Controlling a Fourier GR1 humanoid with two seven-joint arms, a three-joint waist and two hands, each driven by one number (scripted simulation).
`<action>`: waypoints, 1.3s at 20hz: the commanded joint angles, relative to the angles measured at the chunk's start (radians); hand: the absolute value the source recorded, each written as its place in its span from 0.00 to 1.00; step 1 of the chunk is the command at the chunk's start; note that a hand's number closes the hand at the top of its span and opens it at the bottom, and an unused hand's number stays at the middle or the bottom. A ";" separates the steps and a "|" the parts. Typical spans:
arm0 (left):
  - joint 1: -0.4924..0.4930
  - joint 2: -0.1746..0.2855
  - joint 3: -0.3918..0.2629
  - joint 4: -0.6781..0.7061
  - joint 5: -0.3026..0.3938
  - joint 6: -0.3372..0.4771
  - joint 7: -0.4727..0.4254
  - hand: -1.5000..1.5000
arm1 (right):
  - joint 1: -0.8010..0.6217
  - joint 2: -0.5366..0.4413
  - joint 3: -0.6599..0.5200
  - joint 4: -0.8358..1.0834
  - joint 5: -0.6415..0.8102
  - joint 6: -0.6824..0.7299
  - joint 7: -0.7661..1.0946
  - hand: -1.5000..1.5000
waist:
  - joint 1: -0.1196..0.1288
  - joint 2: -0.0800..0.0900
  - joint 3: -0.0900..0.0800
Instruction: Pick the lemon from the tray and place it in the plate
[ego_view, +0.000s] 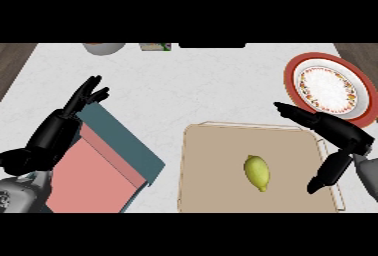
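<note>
A yellow lemon (257, 172) lies on the tan tray (214, 170), at about the tray's middle. The plate (331, 88), red-rimmed with a white patterned centre, sits at the far right, beyond the tray's far right corner. My right hand (334, 131) is open over the tray's right edge, fingers stretched toward the far left and thumb pointing down; it is to the right of the lemon and not touching it. My left hand (57, 130) rests open at the left, fingers up.
A teal and pink box (103, 160) lies at the left under my left hand. At the counter's far edge stand a grey bowl (103, 48) and a small packet (156, 47).
</note>
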 joint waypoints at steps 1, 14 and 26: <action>-0.029 -0.034 0.013 0.060 -0.007 -0.028 -0.037 0.50 | -0.032 -0.058 0.001 0.016 -0.046 0.166 0.073 0.00 | 0.000 0.002 0.000; 0.006 -0.100 0.065 -0.024 -0.097 -0.089 0.043 0.50 | -0.154 0.001 -0.116 0.263 0.132 0.261 0.070 0.00 | 0.008 0.002 0.001; -0.016 -0.149 0.146 0.012 -0.134 -0.150 0.041 0.50 | -0.139 0.099 -0.066 0.281 0.329 0.299 -0.056 0.00 | 0.006 0.002 0.001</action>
